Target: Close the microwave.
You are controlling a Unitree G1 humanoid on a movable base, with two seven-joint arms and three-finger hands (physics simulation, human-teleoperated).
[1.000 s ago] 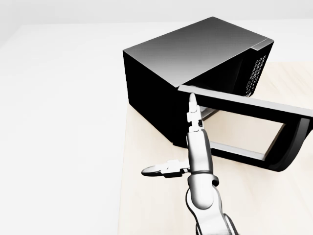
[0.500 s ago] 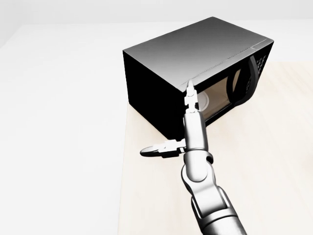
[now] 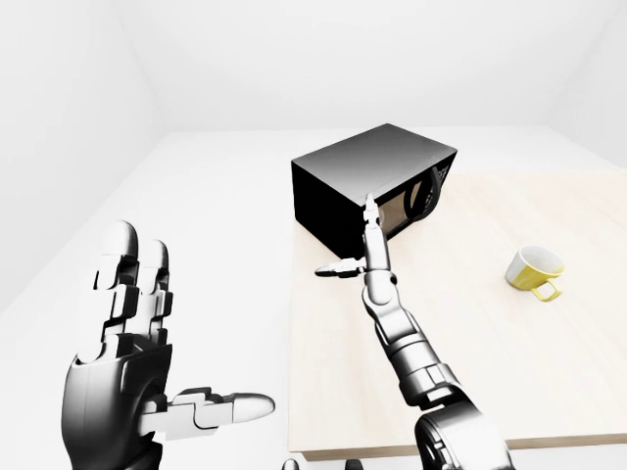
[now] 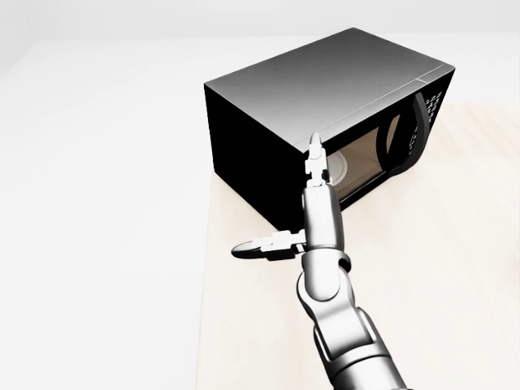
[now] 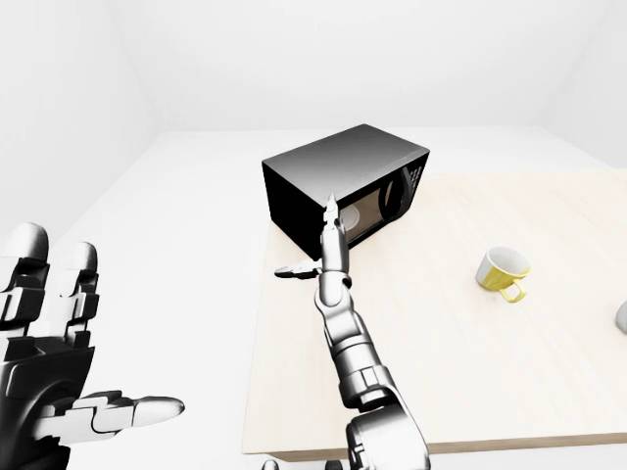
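Note:
The black microwave [image 4: 325,89] stands at the left end of the light wooden table [image 4: 455,284], in the upper middle of the head view. Its glass door [image 4: 366,158] lies flush against the body, with the handle [image 4: 418,122] at the right. My right hand [image 4: 280,199] is open: its long fingers [image 4: 315,162] point up at the door's left edge, and the thumb [image 4: 252,248] sticks out left. I cannot tell whether the fingertips touch the door. My left hand [image 3: 186,343] hangs open at the lower left of the left-eye view, off the table and holding nothing.
A yellow mug [image 3: 534,269] stands upright on the table, right of the microwave. A small grey thing [image 5: 622,315] shows at the right edge of the right-eye view. White floor lies left of the table's edge [image 4: 203,276].
The microwave door, wide open a second ago, has swung shut. My right hand followed it up and slightly left and has barely moved in the last half second.

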